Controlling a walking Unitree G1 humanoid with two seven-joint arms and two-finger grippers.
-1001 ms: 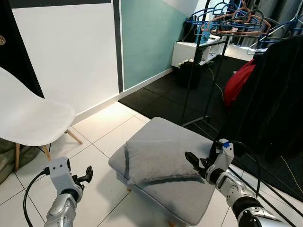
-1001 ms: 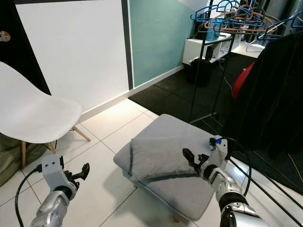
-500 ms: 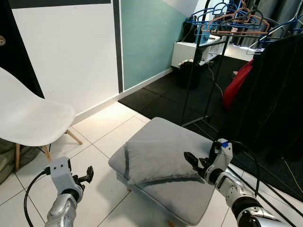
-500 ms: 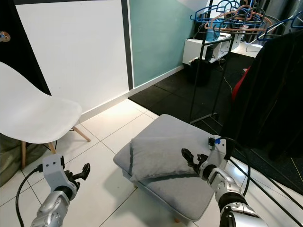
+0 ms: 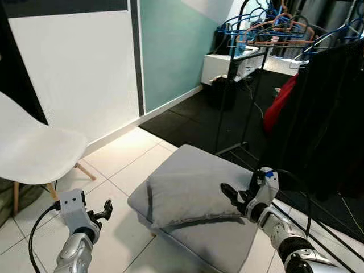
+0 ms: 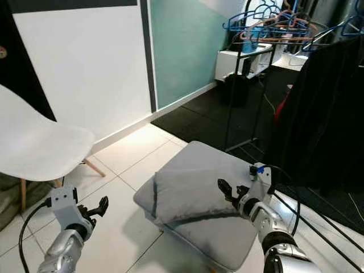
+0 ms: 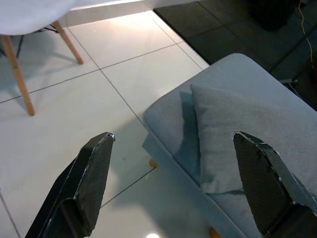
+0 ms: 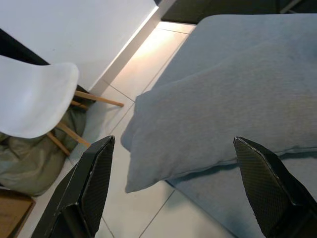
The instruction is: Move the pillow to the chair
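Since a second earlier my head view had shifted a little, while my two arms kept nearly the same pose. My right tool [image 5: 234, 197] reached forward over the right edge of the grey pillow [image 5: 190, 193], its two black fingers spread wide and holding nothing. My left tool [image 5: 105, 210] hung high above the white tiled floor [image 5: 122, 165], just left of the grey ottoman [image 5: 222, 239], fingers also wide apart and empty. The pillow lay flat on the ottoman. The white chair [image 5: 34, 153] stood well apart to my left by the wall. A clothes rack [image 5: 267, 34] with hangers stood beyond the ottoman.
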